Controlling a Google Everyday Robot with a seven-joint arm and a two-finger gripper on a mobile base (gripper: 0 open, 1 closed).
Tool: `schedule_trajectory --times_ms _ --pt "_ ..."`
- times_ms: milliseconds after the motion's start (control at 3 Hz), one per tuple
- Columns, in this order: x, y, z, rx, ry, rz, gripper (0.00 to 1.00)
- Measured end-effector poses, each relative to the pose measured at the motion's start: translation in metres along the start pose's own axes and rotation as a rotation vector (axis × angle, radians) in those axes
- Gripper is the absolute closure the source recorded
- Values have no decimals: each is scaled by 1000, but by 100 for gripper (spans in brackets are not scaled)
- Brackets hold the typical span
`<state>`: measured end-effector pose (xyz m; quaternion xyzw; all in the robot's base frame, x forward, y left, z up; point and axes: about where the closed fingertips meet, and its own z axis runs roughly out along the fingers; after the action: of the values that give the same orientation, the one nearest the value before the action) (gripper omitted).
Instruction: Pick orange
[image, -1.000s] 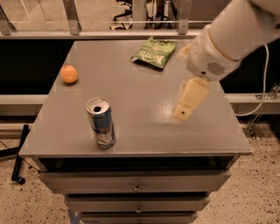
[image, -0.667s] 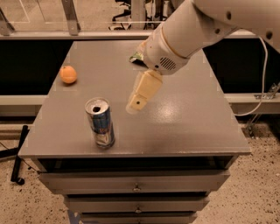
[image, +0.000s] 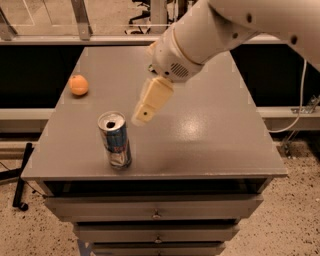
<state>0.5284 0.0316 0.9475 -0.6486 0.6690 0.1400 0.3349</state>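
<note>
- Hanging over the bench (image: 210, 140) just left of its middle, the jaws tip toward 7 o'clock from the white arm (image: 200, 40); they stand wide open.
- Resting at 10 o'clock on the bench, near the left edge, the orange (image: 78, 85) lies well apart from the jaws.
- Standing upright at 7 o'clock, near the front edge, the can (image: 114, 139) is just beside the jaws' tip.
</note>
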Motion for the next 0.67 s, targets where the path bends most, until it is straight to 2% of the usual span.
schedule_trajectory --times_ms 333,667 --pt "-48 -21 30 7 -115 -47 0" --pt "-91 -45 73 -5 -223 -85 0"
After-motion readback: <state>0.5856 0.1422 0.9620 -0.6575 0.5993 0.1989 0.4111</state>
